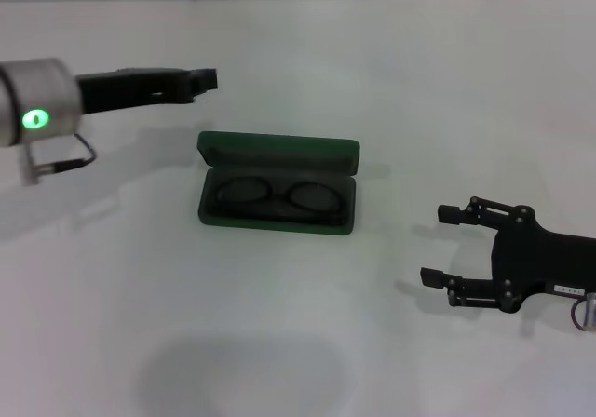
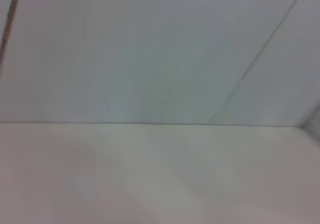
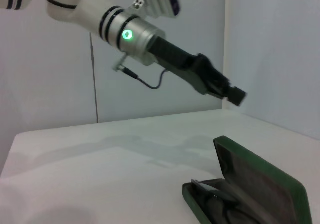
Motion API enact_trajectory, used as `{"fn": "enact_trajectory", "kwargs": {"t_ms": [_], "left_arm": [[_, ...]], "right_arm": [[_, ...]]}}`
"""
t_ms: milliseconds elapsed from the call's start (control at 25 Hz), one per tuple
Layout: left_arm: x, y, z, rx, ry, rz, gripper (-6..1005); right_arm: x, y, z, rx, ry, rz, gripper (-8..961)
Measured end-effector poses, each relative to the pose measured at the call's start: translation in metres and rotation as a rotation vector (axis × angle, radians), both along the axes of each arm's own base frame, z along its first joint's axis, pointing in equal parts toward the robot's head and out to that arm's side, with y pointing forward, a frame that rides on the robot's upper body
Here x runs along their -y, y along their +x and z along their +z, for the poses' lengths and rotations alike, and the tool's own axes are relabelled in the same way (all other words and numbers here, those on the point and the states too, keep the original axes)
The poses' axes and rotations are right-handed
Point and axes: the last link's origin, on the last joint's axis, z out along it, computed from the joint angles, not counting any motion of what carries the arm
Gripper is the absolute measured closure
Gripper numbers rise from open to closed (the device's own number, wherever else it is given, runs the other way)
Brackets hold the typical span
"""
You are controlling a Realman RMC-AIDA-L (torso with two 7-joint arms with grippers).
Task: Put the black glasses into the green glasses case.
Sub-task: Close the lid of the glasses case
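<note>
The black glasses (image 1: 277, 196) lie inside the green glasses case (image 1: 277, 186), lenses side by side in the bottom half, with the lid standing open behind them. So the task looks as good as done, unless the lid is meant to be shut.

Going by their build, the glasses should be light and thin, easily bent at the arms, with lenses that would smear or scratch under a hard pinch. If they needed shifting, the bridge between the lenses or the frame edge seems the safest hold. The case looks stiff with a felt-like skin, so it ought not to slip. Its lid could be tipped forward from the back edge, though the light case might slide on the table (image 1: 391, 82) unless steadied.

The right gripper (image 1: 442, 245) rests low to the right of the case, well apart from it, fingers spread wide and holding nothing. The left gripper (image 1: 207, 79) hangs in the air behind the case and to its left, also carrying nothing. It looks closed to a narrow tip, but I cannot tell for sure.

The temple arms are hard to make out against the dark lining (black on near-black). The right wrist view cuts off the case's near end, and the left wrist view shows only bare table and wall.
</note>
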Motion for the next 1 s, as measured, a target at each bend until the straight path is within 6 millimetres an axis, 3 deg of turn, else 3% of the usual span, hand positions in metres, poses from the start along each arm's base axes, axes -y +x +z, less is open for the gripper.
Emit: {"fn": "enact_trajectory", "kwargs": {"t_ms": [240, 560, 1000], "left_arm": [[-0.011, 0.028, -0.033, -0.139, 0.073, 0.022, 1000], [-0.014, 0.044, -0.062, -0.179, 0.103, 0.089, 1000], [-0.017, 0.033, -0.081, -0.181, 0.093, 0.151, 1000]], "right_arm": [[-0.001, 0.001, 0.000, 0.004, 0.002, -0.002, 148], [-0.002, 0.002, 0.000, 0.013, 0.010, -0.008, 148], [-0.002, 0.002, 0.000, 0.016, 0.009, -0.008, 148]]}}
